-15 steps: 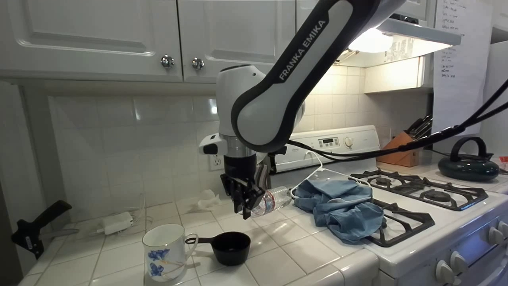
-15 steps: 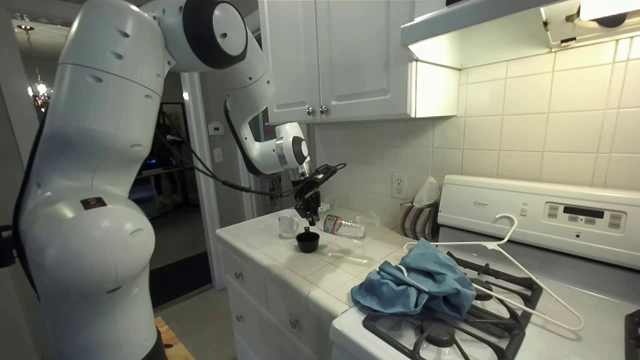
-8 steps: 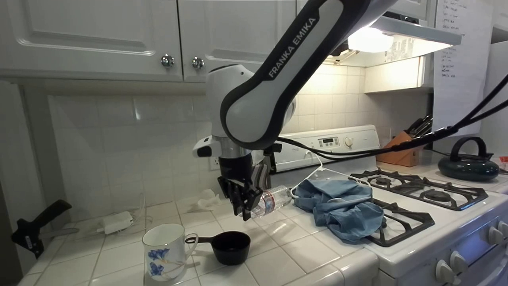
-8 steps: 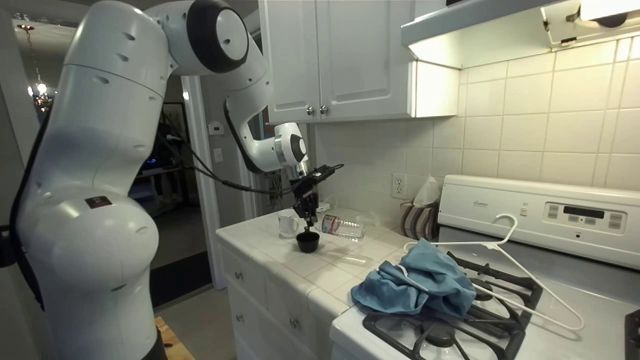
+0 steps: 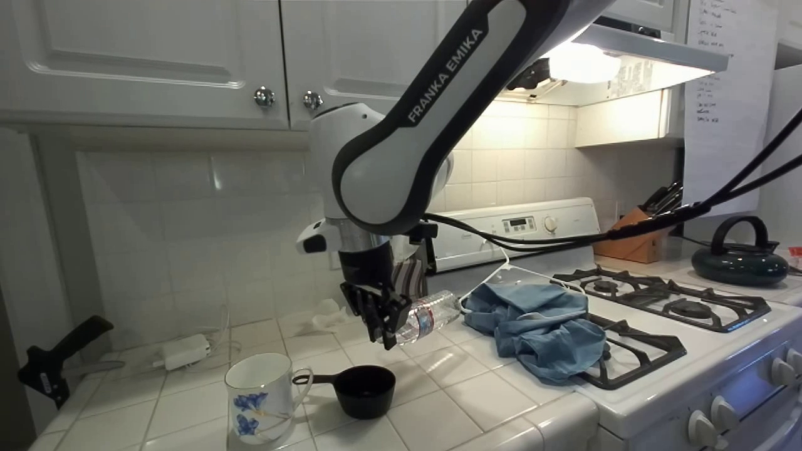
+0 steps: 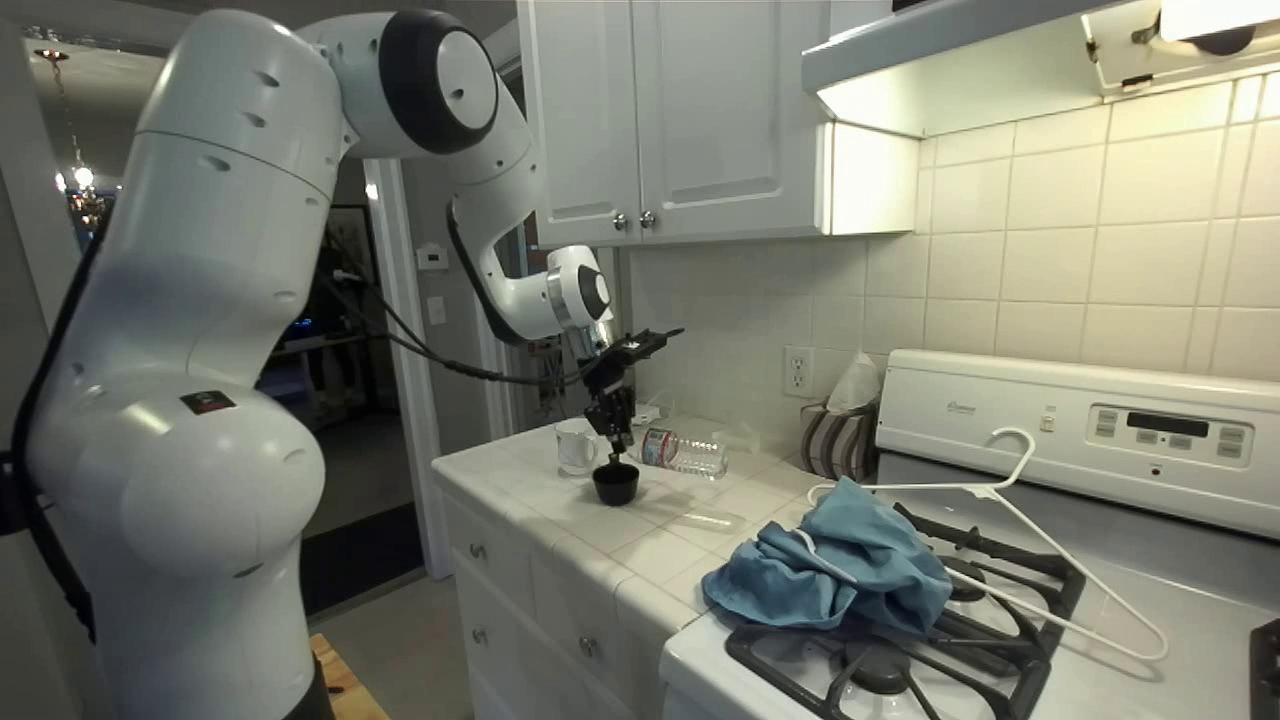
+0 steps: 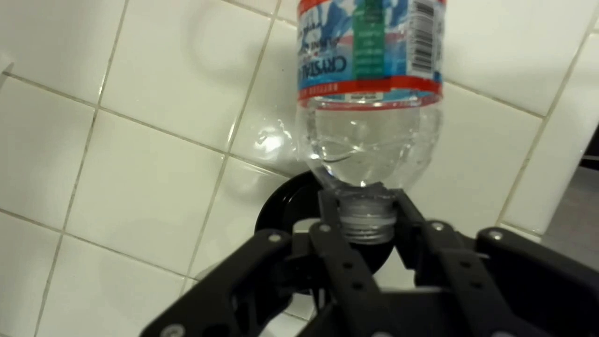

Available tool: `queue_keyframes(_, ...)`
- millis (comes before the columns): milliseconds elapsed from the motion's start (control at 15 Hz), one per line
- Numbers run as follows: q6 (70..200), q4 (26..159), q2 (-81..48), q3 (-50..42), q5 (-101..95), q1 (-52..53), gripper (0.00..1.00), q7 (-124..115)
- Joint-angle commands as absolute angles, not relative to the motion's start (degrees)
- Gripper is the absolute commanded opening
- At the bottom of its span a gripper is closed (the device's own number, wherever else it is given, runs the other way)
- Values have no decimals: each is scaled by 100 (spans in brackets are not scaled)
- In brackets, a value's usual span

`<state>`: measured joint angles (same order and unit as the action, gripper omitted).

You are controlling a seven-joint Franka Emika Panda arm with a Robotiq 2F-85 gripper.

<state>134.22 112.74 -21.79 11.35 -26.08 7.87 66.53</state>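
My gripper (image 7: pixel 364 210) is shut on the neck of a clear plastic bottle (image 7: pixel 369 135) with a red and blue label. No cap shows on the threaded mouth. The bottle lies roughly sideways in the jaws, its base pointing away towards the stove, and appears to be above the counter. It also shows in both exterior views (image 5: pixel 429 318) (image 6: pixel 685 455). A black measuring cup (image 5: pixel 365 391) with a short handle stands on the counter; in the wrist view, the black cup (image 7: pixel 285 201) is partly hidden behind the fingers and bottle neck. A white mug (image 5: pixel 260 398) with blue flowers stands beside the cup's handle.
A blue cloth (image 5: pixel 539 329) with a white hanger (image 6: pixel 1090 560) lies on the near burner grate of the stove. A striped tissue box (image 6: pixel 838 440) stands by the back wall. A white charger (image 5: pixel 185 351) and a black clamp (image 5: pixel 56 360) are at the counter's far end.
The arm and gripper have moved slightly left in an exterior view, carrying the bottle a little the same way. The cup and mug have not moved.
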Motion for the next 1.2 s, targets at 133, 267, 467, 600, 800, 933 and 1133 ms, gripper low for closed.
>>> queue_keyframes(133, 12857, 10793, -2422, 953, -2865, 1073, 8, 6541)
queue_keyframes(267, 12731, 10664, -2500, 936, -2892, 1123, 8, 6548)
queue_keyframes(467, 12567, 10474, -2621, 892, -3000, 1214, 8, 6500)
queue_keyframes(600, 12461, 10352, -2709, 871, -3081, 1267, 8, 6470)
queue_keyframes(800, 12333, 10216, -2818, 867, -3126, 1318, 8, 6448)
queue_keyframes(933, 12246, 10132, -2890, 869, -3150, 1352, 8, 6446)
queue_keyframes(1133, 12126, 10012, -2984, 864, -3187, 1398, 8, 6450)
